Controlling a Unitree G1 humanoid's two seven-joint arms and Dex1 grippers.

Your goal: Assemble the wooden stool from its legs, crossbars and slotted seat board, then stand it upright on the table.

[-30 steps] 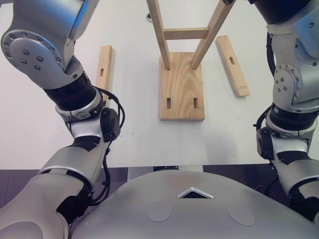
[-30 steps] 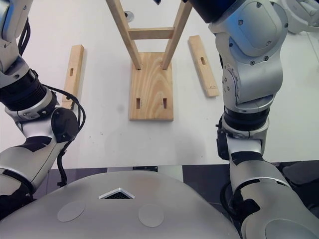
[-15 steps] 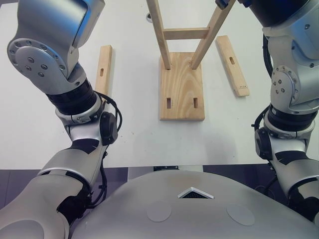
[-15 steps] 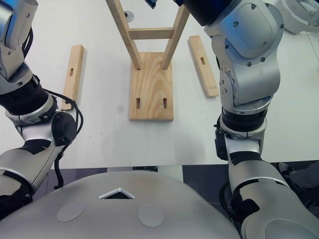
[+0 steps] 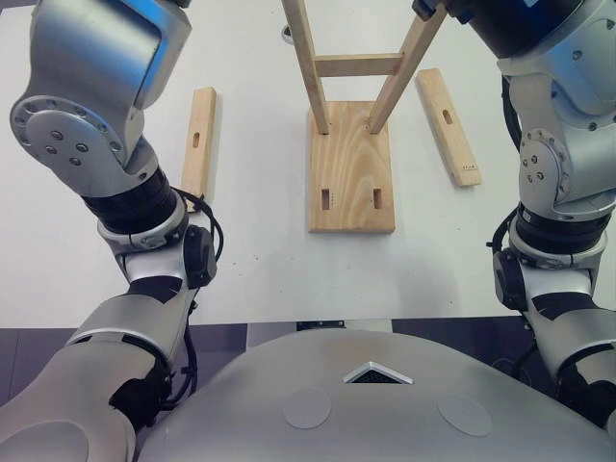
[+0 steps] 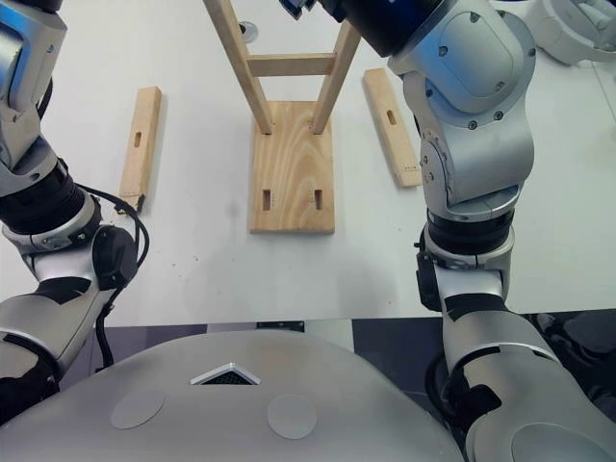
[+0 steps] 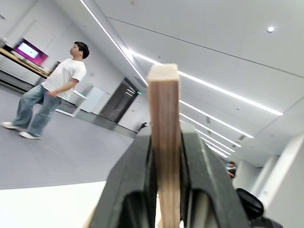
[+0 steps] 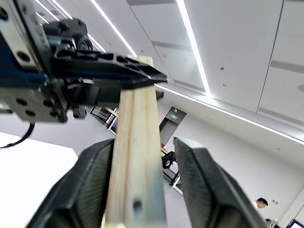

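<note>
The slotted seat board (image 5: 351,168) lies flat on the white table (image 5: 250,260). Two legs (image 5: 308,67) (image 5: 402,72), joined by a crossbar (image 5: 358,64), stand in its far slots and spread apart as they rise. The two near slots (image 5: 326,199) are empty. In the left wrist view my left gripper (image 7: 164,142) is shut on a loose wooden bar. In the right wrist view my right gripper (image 8: 142,156) straddles the same bar, open, with a small gap at one finger (image 8: 199,180).
Two loose slotted wooden pieces lie flat on the table, one left of the board (image 5: 199,140) and one right of it (image 5: 449,138). A small round fitting (image 5: 289,34) sits in the table behind the legs. The table's front edge runs just before my torso.
My right arm has barely moved. The left upper arm has shifted outward. The stool parts have not moved.
</note>
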